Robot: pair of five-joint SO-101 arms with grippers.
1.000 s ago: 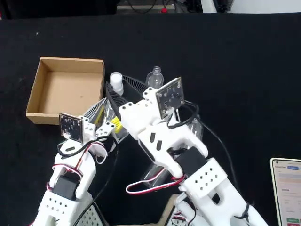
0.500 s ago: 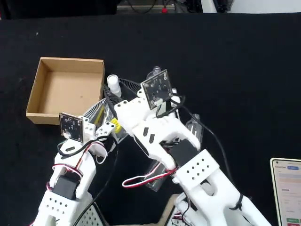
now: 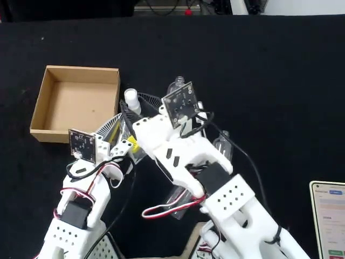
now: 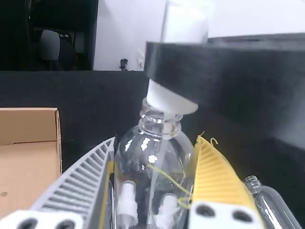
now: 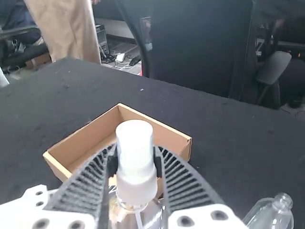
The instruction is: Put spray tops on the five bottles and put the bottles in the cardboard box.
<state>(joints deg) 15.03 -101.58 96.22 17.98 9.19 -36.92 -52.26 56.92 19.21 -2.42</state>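
Note:
My left gripper [image 4: 156, 143] is shut on a clear bottle [image 4: 152, 162], held upright between its grey and yellow fingers just right of the cardboard box [image 3: 75, 100]. My right gripper [image 5: 136, 152] is shut on a white spray top [image 5: 135, 164] that sits on the bottle's open neck [image 4: 161, 121]. From above, the right gripper [image 3: 132, 105] and spray top [image 3: 130, 98] stand over the left gripper [image 3: 123, 134]. The box [image 5: 81, 148] is empty. Another open bottle [image 3: 178, 85] lies behind the right arm. Two more bottles [image 3: 223, 144] [image 3: 180, 200] lie beside and under it.
A tablet [image 3: 329, 218] lies at the table's right front edge. The black table [image 3: 269, 70] is open at the back and right. A loose bottle [image 4: 269, 202] lies close to the held one.
The right arm has moved down a little, carrying the spray top over the bottle's neck. The left arm has kept still with the bottle.

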